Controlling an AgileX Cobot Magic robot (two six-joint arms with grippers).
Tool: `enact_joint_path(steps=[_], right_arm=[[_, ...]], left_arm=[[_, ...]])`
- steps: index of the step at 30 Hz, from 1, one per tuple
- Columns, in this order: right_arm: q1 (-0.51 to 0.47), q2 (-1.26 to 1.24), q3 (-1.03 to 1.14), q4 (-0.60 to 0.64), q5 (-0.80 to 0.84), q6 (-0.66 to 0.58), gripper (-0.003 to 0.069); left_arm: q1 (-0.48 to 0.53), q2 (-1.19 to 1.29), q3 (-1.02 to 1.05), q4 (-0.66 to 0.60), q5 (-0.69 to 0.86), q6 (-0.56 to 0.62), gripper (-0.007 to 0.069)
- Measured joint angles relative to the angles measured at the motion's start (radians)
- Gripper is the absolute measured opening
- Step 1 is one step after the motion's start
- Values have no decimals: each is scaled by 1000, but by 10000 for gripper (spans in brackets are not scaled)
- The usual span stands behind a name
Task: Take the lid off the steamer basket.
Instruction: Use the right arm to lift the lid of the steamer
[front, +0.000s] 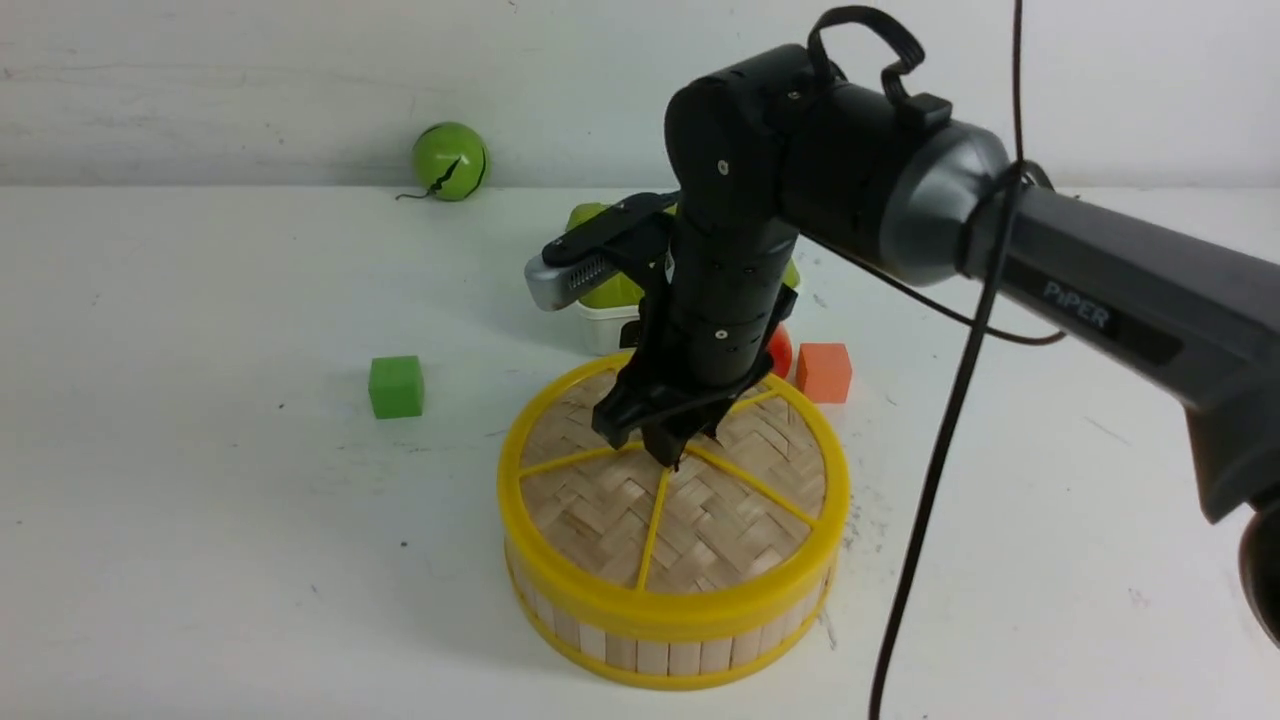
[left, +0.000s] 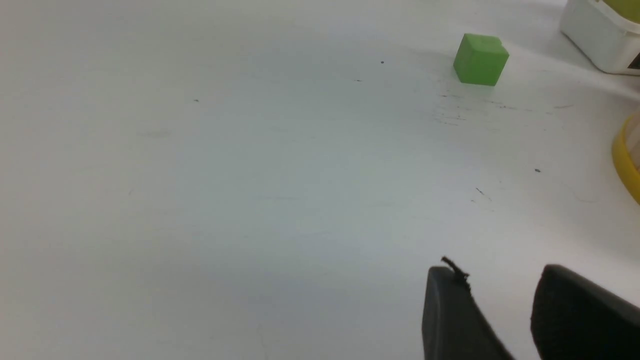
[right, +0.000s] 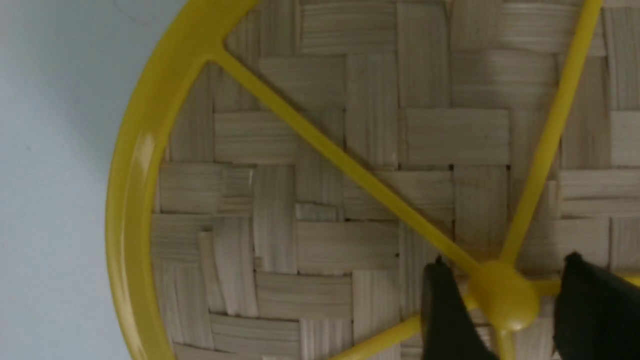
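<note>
Two containers on the white worktop (front: 200, 450).

Item 1: steamer basket (front: 660, 655), round and shallow, with a pale bamboo-slat wall and yellow rims. It stands near the centre, towards the near edge. The lid (front: 600, 510) sits flat on top and closes it fully, so the contents are hidden. The lid is woven pale bamboo with a yellow rim and yellow spokes that meet at a centre knob (right: 502, 295).

Item 2: white box (front: 605, 325) with a green top, just beyond the basket on its far side. It is largely hidden behind the right arm, and its contents cannot be seen.

Loose items:
- A green cube (front: 396, 386) lies left of the basket.
- An orange cube (front: 824, 372) lies at the basket's far right.
- A red object (front: 780, 350) is beside the orange cube, mostly hidden.
- A green ball (front: 450, 160) rests at the far wall.

Right end effector (front: 668, 450): it points down over the middle of the lid. Its jaws are apart, one finger (right: 442, 310) on each side of the knob. A slim gap shows beside at least one finger, so it is not clamped.

Left end effector (left: 500, 320): seen only in its own wrist view. Its jaws are apart and hold nothing. It hangs over bare worktop, well left of the basket, with the green cube beyond it.
</note>
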Motion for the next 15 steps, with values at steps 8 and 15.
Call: enact_joint_path(steps=[8,15], right_arm=[[0,2,-2,6,-39,2,111],[0,-30,-2,-5,-14,-10,108]], left_arm=[[0,0,0,0,0,0,239],[0,0,0,0,0,0,239]])
